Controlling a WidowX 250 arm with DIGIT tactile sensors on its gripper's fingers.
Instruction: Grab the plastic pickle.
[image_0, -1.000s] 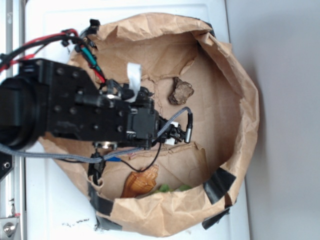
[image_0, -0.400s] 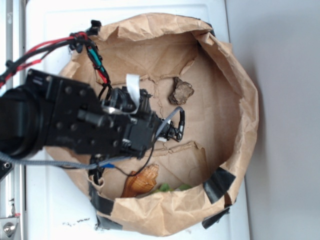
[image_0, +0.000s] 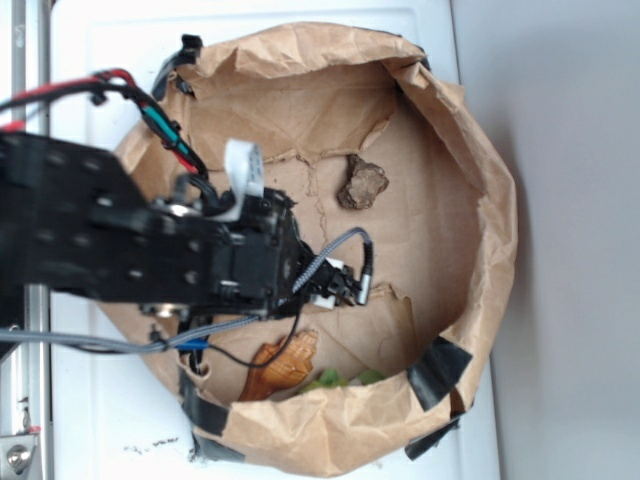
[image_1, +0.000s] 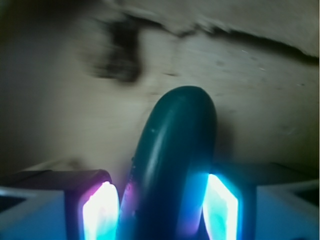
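Note:
The plastic pickle (image_1: 177, 150), dark green, glossy and round-ended, stands out from between my two glowing fingers in the wrist view, and both pads press its sides. My gripper (image_1: 160, 200) is shut on it, while the brown paper behind looks blurred. In the exterior view my gripper (image_0: 345, 285) hangs inside the paper bag, left of centre. There the black arm and its cables hide the pickle.
The crumpled brown paper bag (image_0: 480, 180) walls in the space. A brown lump (image_0: 361, 183) lies toward the back. An orange-brown shell toy (image_0: 283, 362) and lime-green pieces (image_0: 335, 379) sit by the front wall. Black tape (image_0: 437, 369) patches the rim.
The arm looks larger and has swung left, now covering more of the bag's left side. The gripper tip has shifted slightly toward the front wall.

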